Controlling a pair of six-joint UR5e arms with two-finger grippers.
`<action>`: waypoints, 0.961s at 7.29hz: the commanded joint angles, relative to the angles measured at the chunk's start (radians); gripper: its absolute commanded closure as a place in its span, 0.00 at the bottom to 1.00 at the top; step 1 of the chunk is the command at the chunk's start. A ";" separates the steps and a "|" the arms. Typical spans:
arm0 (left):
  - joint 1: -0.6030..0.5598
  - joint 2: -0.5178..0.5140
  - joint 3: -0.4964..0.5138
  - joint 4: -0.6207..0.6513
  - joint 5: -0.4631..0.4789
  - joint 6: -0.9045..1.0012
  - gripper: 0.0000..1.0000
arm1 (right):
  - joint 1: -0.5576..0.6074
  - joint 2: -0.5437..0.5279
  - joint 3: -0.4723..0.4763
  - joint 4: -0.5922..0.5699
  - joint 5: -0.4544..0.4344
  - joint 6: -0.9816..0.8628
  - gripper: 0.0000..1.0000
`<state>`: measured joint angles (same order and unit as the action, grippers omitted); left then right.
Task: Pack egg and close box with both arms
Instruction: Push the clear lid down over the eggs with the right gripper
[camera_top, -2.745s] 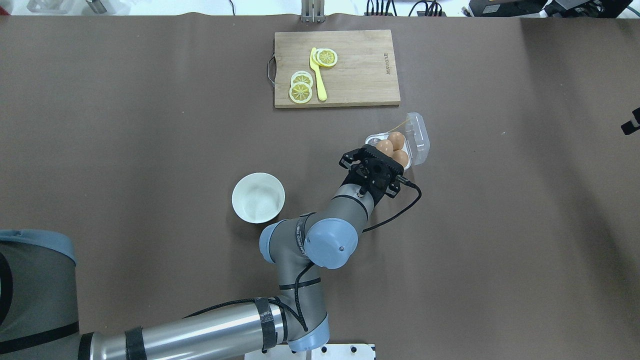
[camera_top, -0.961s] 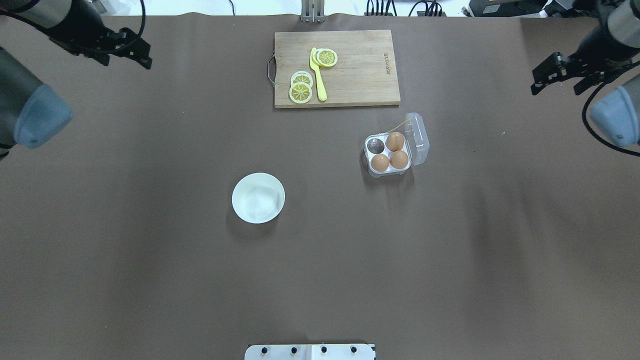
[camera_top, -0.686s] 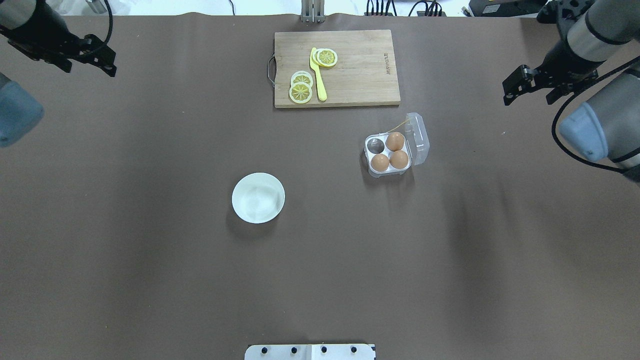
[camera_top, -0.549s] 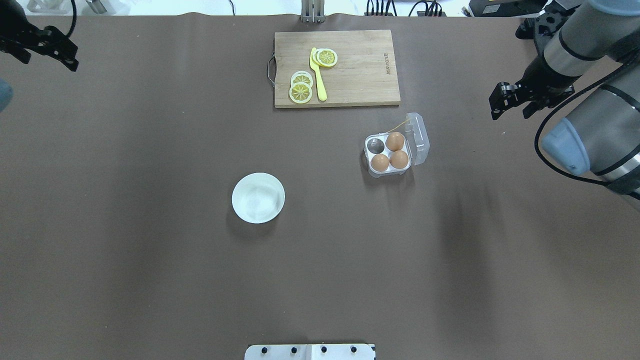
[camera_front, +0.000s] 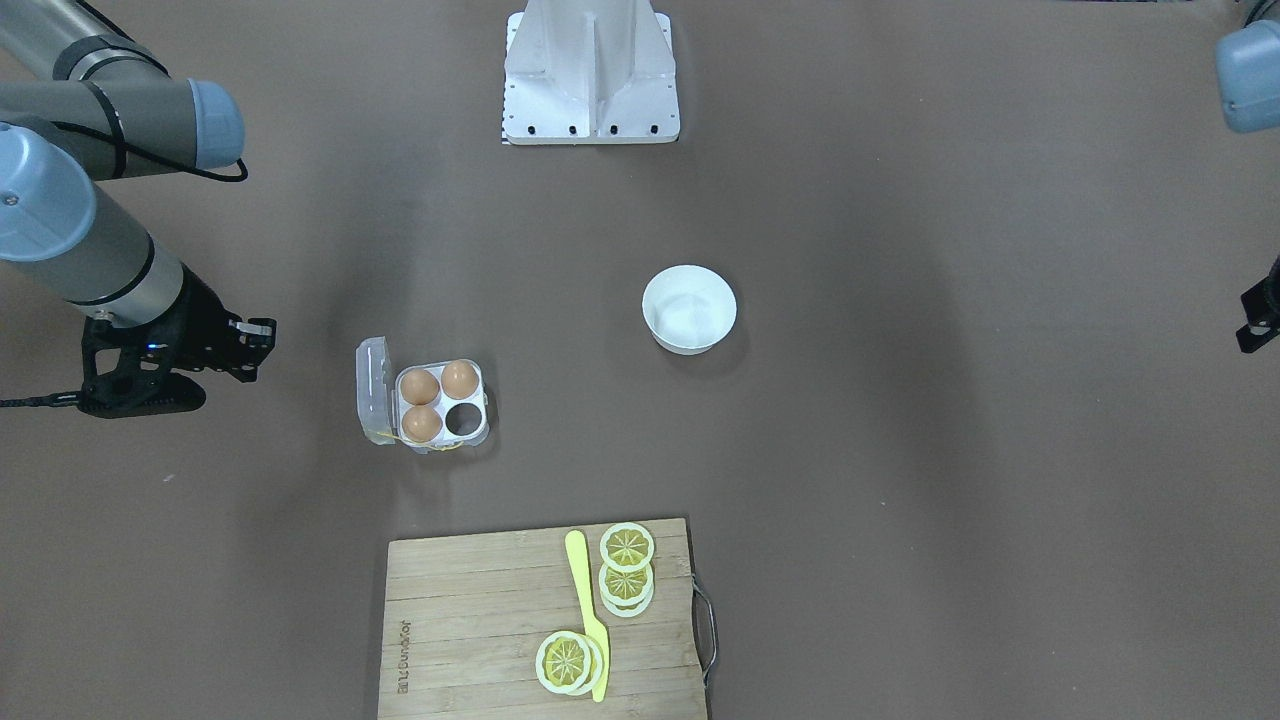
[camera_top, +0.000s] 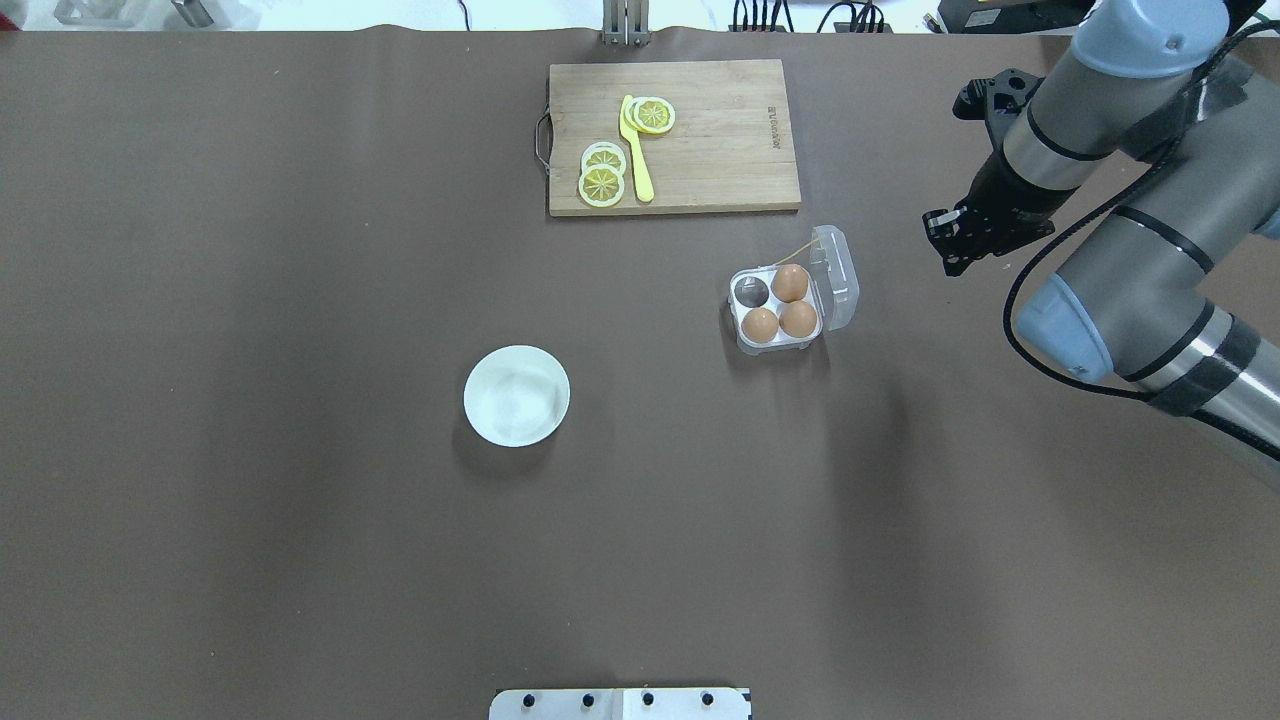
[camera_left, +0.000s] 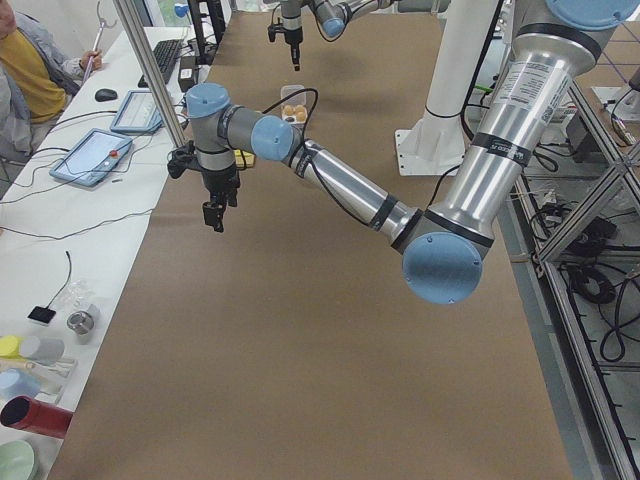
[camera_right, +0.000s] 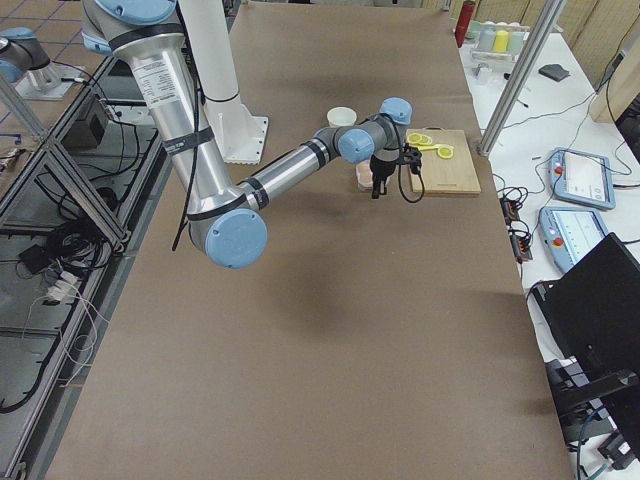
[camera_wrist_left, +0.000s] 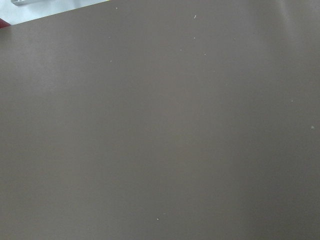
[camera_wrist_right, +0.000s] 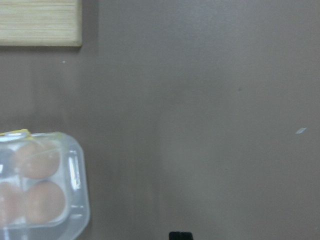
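Right claw (camera_top: 952, 240) hovers near the box (camera_top: 778, 345): lid open, three eggs (camera_top: 797, 318).

table (camera_top: 300, 300): plain dark brown all over
eggs (camera_top: 790, 283): light brown, smooth, no spots
box (camera_top: 838, 265): see-through, pale inside, a yellow bit on its edge
bowl (camera_top: 517, 395): white
cutting board (camera_top: 720, 140): light wood with thin stripes
lemon slices (camera_top: 601, 185): yellow, white rims, star lines
knife (camera_top: 640, 170): yellow
right arm (camera_top: 1150, 250): silver-grey, pale blue caps, black bands
stand (camera_front: 592, 70): white
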<state>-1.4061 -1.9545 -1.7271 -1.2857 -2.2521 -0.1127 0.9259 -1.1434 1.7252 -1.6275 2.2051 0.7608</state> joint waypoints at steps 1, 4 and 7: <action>-0.042 0.020 0.006 0.003 -0.021 0.047 0.03 | -0.065 0.059 -0.003 0.000 -0.007 0.115 1.00; -0.057 0.022 0.008 0.005 -0.034 0.047 0.03 | -0.107 0.080 -0.060 0.153 -0.025 0.253 1.00; -0.071 0.009 0.021 0.005 -0.034 0.045 0.03 | -0.127 0.154 -0.105 0.195 -0.025 0.357 1.00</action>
<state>-1.4741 -1.9376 -1.7150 -1.2816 -2.2855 -0.0663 0.8069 -1.0072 1.6303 -1.4444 2.1799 1.0897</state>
